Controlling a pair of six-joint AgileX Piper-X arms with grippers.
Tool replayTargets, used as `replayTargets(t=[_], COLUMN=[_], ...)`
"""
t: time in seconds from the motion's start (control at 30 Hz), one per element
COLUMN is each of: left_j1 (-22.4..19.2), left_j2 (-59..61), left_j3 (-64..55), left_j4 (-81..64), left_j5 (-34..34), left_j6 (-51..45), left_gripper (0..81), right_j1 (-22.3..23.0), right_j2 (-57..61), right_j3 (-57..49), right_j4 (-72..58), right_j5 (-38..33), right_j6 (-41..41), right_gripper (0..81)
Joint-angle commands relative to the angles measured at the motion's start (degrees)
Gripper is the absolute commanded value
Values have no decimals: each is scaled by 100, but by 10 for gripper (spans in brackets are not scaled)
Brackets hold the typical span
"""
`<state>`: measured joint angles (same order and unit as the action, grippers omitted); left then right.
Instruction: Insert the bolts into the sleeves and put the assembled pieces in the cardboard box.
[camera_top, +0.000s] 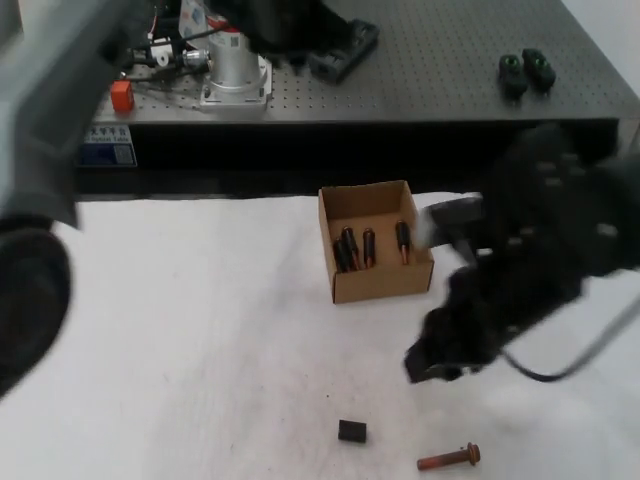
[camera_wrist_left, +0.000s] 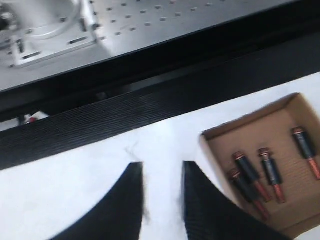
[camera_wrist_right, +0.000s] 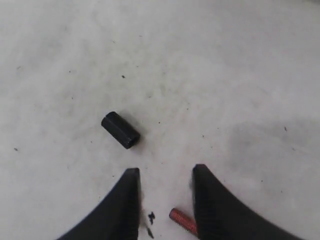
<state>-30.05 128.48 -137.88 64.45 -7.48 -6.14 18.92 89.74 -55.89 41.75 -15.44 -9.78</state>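
A black sleeve (camera_top: 351, 431) lies on the white cloth near the front, with a copper-coloured bolt (camera_top: 450, 459) lying flat to its right. The right wrist view has the sleeve (camera_wrist_right: 120, 130) a little ahead of my right gripper (camera_wrist_right: 162, 172). That gripper is open and empty, and the bolt's threaded end (camera_wrist_right: 182, 221) lies by one finger. From above, the right gripper (camera_top: 432, 366) hangs over the cloth between the box and the bolt. The cardboard box (camera_top: 338, 288) holds several assembled pieces (camera_wrist_left: 247, 172). My left gripper (camera_wrist_left: 162, 167) is open and empty, over the cloth left of the box (camera_wrist_left: 215, 135).
A perforated metal bench (camera_top: 430, 60) runs along the back, above a dark gap. It carries a metal cylinder device (camera_top: 234, 65), an orange block (camera_top: 121, 95) and two black knobs (camera_top: 525, 70). The left arm (camera_top: 30, 270) bulks at the left edge.
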Motion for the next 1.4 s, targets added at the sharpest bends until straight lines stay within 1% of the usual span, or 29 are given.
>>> replayTargets(t=[0.0, 0.07, 0.13, 0.2, 0.33, 0.43, 0.5, 0.73, 0.8, 0.83, 0.9, 0.93, 1.0, 1.07, 1.13, 1.2, 1.27, 1.3, 1.33, 1.37], left_j1=[553, 630, 663, 667, 667, 667, 667, 667, 667, 667, 667, 667, 667, 625, 514, 276, -64, -224, -429, -640], left_j2=[-1025, -1393, -1841, -2316, -3155, -3624, -3849, -4192, -4211, -4209, -4209, -4209, -4209, -4197, -4169, -4062, -3880, -3790, -3657, -3496], left_j3=[962, 1581, 2235, 2998, 4333, 5135, 5481, 6114, 6207, 6246, 6318, 6379, 6499, 6671, 6843, 6917, 6920, 6920, 6899, 6853], left_j4=[624, 475, 203, -180, -907, -1319, -1447, -1355, -1336, -1308, -1257, -1268, -1281, -1379, -1598, -1845, -2184, -2361, -2578, -2744], left_j5=[-560, -560, -546, -514, -482, -480, -480, -407, -169, -2, 428, 748, 1407, 2030, 2440, 2680, 2908, 2907, 2909, 2882], left_j6=[77, 64, 60, 60, 60, 60, 81, 355, 384, 381, 436, 539, 707, 894, 1059, 1223, 1565, 1616, 1664, 1745], left_gripper=[197, 197, 197, 197, 197, 197, 197, 197, 197, 197, 197, 197, 197, 197, 208, 245, 313, 340, 365, 373], right_j1=[311, 596, 854, 1033, 1287, 1362, 1392, 1391, 1391, 1391, 1391, 1391, 1279, 1002, 629, 140, -310, -551, -791, -1014], right_j2=[371, 748, 1117, 1379, 1685, 1789, 1838, 2032, 2076, 2086, 2084, 2084, 2043, 1878, 1597, 1155, 673, 386, 102, -178], right_j3=[-350, -668, -906, -1057, -1133, -1133, -1133, -1133, -1133, -1133, -1119, -1119, -1119, -1119, -1098, -969, -733, -571, -428, -240], right_j4=[261, 429, 575, 694, 651, 472, 338, 138, 74, 22, -72, -117, -176, -114, 12, 50, 48, 76, 122, 170], right_j5=[270, 535, 955, 1272, 1360, 1373, 1544, 1615, 1615, 1615, 1630, 1764, 2233, 2295, 1932, 1410, 1084, 962, 899, 834], right_j6=[-372, -680, -980, -1272, -1620, -1663, -1641, -1642, -1642, -1642, -1642, -1642, -1497, -1326, -1004, -612, -286, -210, -155, -85], right_gripper=[263, 263, 263, 263, 263, 263, 263, 259, 213, 162, 35, 37, 45, 45, 45, 45, 45, 45, 45, 45])
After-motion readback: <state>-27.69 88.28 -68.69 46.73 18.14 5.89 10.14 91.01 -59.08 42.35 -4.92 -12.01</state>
